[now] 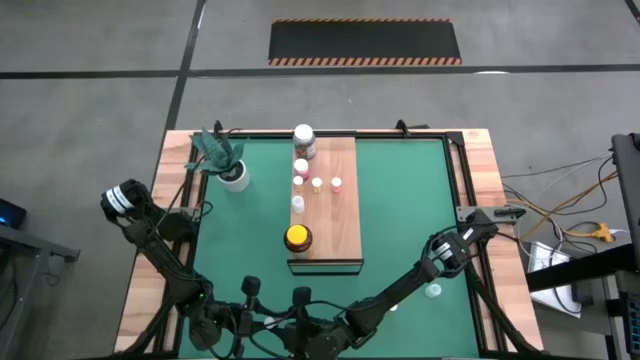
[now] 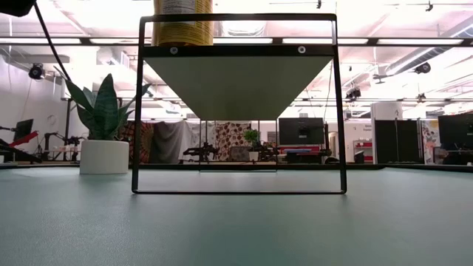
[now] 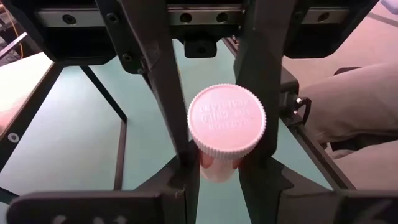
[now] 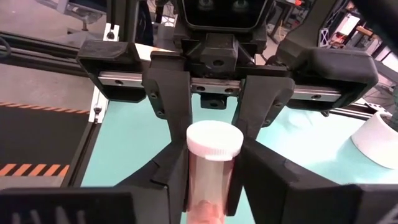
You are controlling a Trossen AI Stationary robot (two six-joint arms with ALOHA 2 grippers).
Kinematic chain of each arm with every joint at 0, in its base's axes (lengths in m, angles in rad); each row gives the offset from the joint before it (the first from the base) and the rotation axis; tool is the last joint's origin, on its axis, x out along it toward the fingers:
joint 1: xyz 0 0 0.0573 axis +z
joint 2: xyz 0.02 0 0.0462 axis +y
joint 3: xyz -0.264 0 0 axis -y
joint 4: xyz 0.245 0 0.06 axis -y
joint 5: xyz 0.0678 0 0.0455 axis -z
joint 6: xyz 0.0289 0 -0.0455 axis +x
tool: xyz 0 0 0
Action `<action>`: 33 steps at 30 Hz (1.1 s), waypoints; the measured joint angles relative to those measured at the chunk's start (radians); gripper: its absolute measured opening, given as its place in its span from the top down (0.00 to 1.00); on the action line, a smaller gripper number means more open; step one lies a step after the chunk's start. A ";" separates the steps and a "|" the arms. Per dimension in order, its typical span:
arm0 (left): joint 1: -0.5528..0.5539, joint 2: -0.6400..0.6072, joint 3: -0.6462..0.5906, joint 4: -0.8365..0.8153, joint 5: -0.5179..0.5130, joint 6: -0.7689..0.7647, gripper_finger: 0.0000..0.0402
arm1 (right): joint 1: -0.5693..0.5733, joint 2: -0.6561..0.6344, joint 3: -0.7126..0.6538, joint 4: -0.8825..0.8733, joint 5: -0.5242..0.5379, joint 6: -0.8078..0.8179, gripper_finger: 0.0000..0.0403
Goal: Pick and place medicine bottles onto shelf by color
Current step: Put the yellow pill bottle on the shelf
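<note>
The left gripper jaws hold a small white-capped bottle tight. The right gripper jaws are closing on the same white-capped bottle above the green worktop.

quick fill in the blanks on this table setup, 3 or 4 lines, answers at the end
1. The amber jar with the yellow lid stands on the wooden ___ near its dark front edge.
2. The right gripper is closing on a medicine bottle with a ___ cap.
3. The white pot holds a green ___.
4. The left gripper is ___ on the same ribbed-cap bottle.

Missing words: shelf; white; plant; shut
</note>
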 joint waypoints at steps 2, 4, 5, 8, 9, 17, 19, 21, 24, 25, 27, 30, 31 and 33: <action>0.000 0.000 0.000 0.001 0.000 0.002 0.81 | 0.000 0.000 0.000 0.000 0.001 0.000 0.72; 0.000 0.000 0.000 0.001 -0.001 0.004 0.81 | 0.000 0.000 0.000 0.000 0.000 0.001 0.75; 0.000 0.000 0.000 0.000 -0.002 0.005 0.81 | 0.000 0.000 0.000 0.000 0.000 0.003 0.76; 0.000 0.000 0.000 0.000 -0.006 0.017 0.78 | 0.000 0.000 0.000 0.000 -0.002 0.004 0.77; 0.000 0.000 0.000 0.001 -0.005 0.022 0.76 | 0.001 0.000 0.000 0.000 -0.005 0.003 0.77; 0.001 -0.002 0.000 0.004 -0.004 0.023 0.59 | 0.009 0.000 0.000 -0.002 -0.010 0.008 0.74; 0.000 -0.002 0.000 -0.001 -0.004 0.022 0.57 | 0.011 0.000 0.000 -0.004 -0.009 0.013 0.75; -0.007 -0.006 0.000 -0.023 -0.004 0.021 0.56 | 0.016 0.000 0.000 -0.004 -0.010 0.013 0.75; -0.025 -0.022 0.000 -0.070 -0.002 0.020 0.56 | 0.027 0.000 0.000 -0.005 -0.010 0.020 0.76; -0.031 -0.029 0.000 -0.081 0.001 0.019 0.56 | 0.029 0.000 0.000 -0.006 -0.010 0.032 0.76; -0.043 -0.045 -0.001 -0.088 0.002 0.019 0.56 | 0.035 0.000 0.000 -0.010 -0.007 0.061 0.76; -0.056 -0.073 -0.001 -0.095 0.002 0.020 0.56 | 0.049 0.000 -0.002 -0.016 0.042 0.079 0.76; -0.059 -0.080 -0.002 -0.095 0.001 0.020 0.56 | 0.054 -0.003 -0.002 -0.016 0.063 0.078 0.76; -0.061 -0.097 -0.002 -0.096 0.001 0.038 0.56 | 0.071 -0.021 -0.004 -0.021 0.077 0.069 0.76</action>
